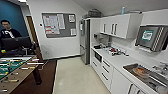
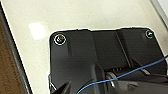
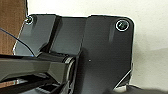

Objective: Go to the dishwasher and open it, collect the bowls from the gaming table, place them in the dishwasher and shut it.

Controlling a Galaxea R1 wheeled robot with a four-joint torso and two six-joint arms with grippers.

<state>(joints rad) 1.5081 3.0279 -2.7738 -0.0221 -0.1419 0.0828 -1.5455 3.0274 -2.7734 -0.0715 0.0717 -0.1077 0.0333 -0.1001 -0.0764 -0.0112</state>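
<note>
I stand at the mouth of a kitchen. Low in the white cabinet run on the right, a dark built-in front (image 1: 98,57) sits under the counter; it may be the dishwasher, but I cannot tell from this angle. The bowls are out of view. My left arm's dark plate (image 2: 100,62) hangs above pale floor (image 2: 75,15) beside a brown carpet edge (image 2: 7,62). The right arm's plate (image 3: 100,50) also hangs over pale floor, with brown carpet (image 3: 12,25) to one side.
A foosball table (image 1: 15,71) stands close on the left on brown carpet. A person (image 1: 7,31) stands behind a dark monitor (image 1: 16,43). Pale floor (image 1: 75,75) runs ahead to a steel fridge (image 1: 85,41). A white counter (image 1: 120,60), a sink (image 1: 147,73) and wall cupboards (image 1: 117,25) line the right.
</note>
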